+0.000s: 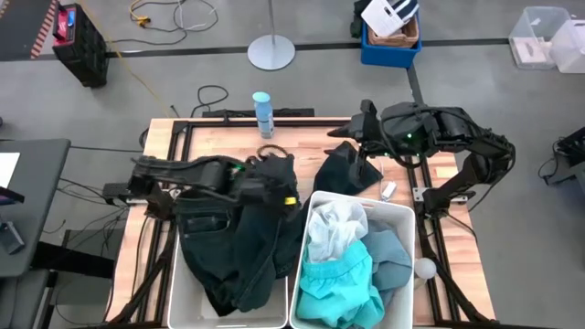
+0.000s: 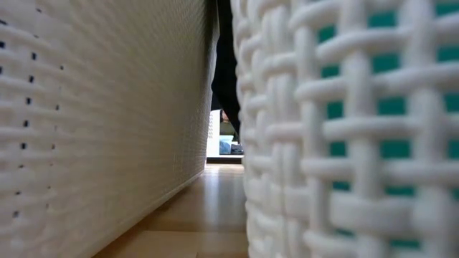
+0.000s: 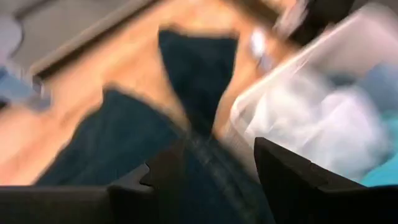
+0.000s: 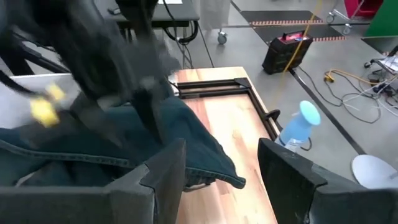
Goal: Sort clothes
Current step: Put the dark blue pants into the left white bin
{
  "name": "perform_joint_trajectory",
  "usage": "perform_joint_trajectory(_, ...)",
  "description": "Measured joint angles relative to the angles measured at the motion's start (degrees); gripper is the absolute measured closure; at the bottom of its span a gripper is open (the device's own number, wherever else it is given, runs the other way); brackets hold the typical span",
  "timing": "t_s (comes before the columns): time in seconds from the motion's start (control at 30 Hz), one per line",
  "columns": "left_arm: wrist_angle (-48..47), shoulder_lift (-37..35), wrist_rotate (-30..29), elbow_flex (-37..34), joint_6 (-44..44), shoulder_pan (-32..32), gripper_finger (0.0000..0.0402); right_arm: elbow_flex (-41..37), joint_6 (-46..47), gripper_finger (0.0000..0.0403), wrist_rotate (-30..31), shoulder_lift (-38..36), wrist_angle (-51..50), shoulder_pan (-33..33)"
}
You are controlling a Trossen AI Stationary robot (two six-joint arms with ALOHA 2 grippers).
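Desk (image 1: 228, 137): two white bins (image 1: 233, 315)
Clothes: three light (image 1: 343, 265), one dark (image 1: 233, 242)
Left gripper (image 1: 291, 197), right gripper (image 1: 358, 137): jaws spread, empty

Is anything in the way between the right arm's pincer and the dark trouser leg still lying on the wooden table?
Nothing visible blocks it. The right pincer hangs open above the dark trouser leg lying on the wooden table, beside the white plastic bin of light clothes. The slim blue bottle stands off to the side.
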Motion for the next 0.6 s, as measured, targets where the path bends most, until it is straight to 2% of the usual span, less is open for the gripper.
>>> perform_joint_trajectory(0.23,-2.36,0.36,6.93,0.0,0.14,-0.43,0.0199,0.0,1.1,0.0186,0.04,0.0,-0.08,2.35)
perform_joint_trajectory(0.4,-15.59,1.35,11.58,-0.08,-3.64,-0.3,0.0157,0.0,1.08,0.0186,0.08,0.0,-0.03,2.29)
perform_joint_trajectory(0.5,-14.24,1.88,16.03,-2.27,-3.36,0.05,0.0136,0.0,0.92,0.0186,0.42,0.0,0.1,2.22)
perform_joint_trajectory(0.6,-11.71,2.91,17.57,-4.26,-1.58,0.28,0.0128,0.0,0.74,0.0186,0.4,0.0,0.6,1.86)
